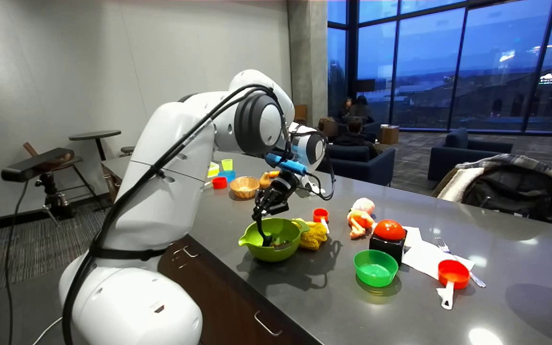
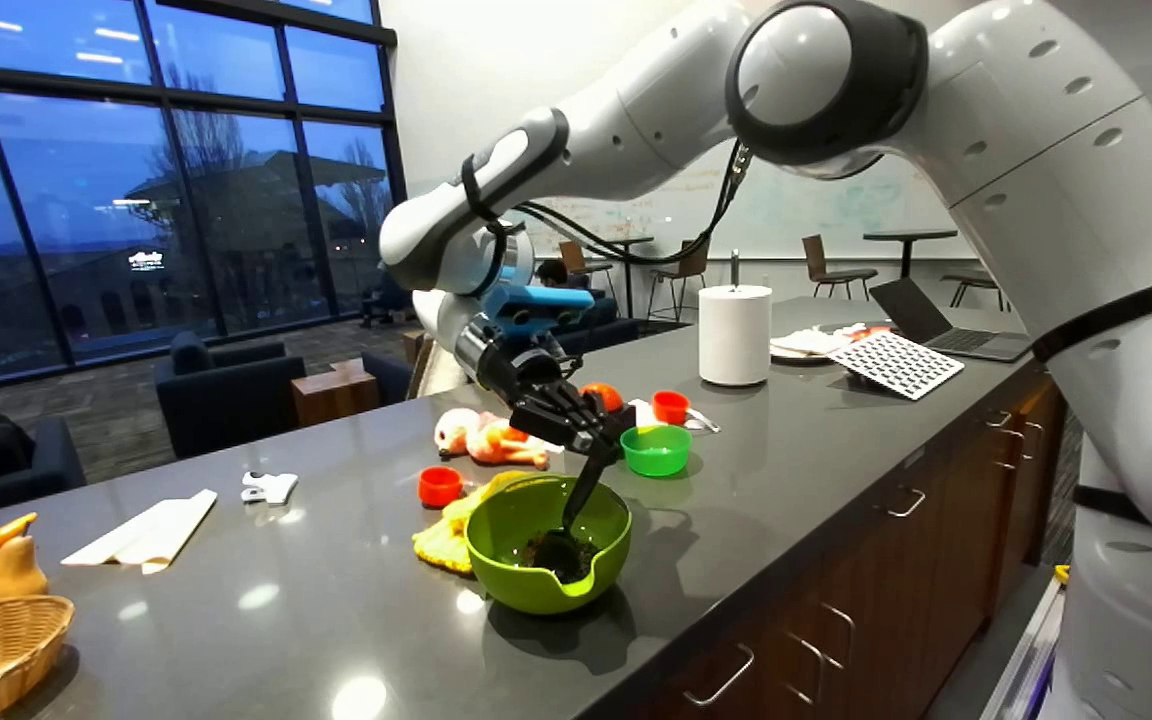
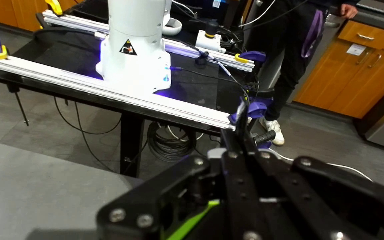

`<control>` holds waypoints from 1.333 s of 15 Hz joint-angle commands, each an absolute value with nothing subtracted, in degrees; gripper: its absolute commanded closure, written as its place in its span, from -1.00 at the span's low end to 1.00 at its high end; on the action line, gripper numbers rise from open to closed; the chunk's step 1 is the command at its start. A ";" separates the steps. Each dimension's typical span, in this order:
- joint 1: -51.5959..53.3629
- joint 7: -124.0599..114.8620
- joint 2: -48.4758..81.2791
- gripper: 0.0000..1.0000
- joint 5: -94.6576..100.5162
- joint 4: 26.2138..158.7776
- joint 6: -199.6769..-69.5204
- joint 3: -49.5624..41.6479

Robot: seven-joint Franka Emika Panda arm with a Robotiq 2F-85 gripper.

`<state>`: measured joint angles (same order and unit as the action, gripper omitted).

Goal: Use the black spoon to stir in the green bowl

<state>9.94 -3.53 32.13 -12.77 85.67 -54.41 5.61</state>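
In both exterior views, the black two-fingered gripper point(image 2: 604, 442) is clenched on the long thin handle of the slim, all-black spoon point(image 2: 584, 490). The spoon hangs below the gripper and tilts, so that in an exterior view its scooping end lies down and to the left of the fingertips, just below the middle of the frame. That end sits inside the wide, shallow lime-green plastic bowl point(image 2: 536, 597), among dark loose contents point(image 2: 532, 553). The gripper itself is above the rim, apart from the bowl. In the wrist view, the black fingers point(image 3: 240, 176) rise from the lower right and come together, with a slim dark tip projecting beyond them; a lime-green strip point(image 3: 191, 220) shows through at the bottom centre.

The bowl stands upright on the smooth dark-grey countertop point(image 2: 236, 660). A rumpled yellow cloth point(image 2: 441, 550) lies just beside its left side in that exterior view; whether they touch, I cannot tell. Near the cloth is a small red-orange plastic scoop point(image 2: 439, 487). A small round green plastic cup point(image 2: 656, 450) stands up and right of the bowl.
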 commanded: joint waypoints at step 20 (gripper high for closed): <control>8.60 -4.68 38.37 0.98 -11.05 73.37 -46.11 3.88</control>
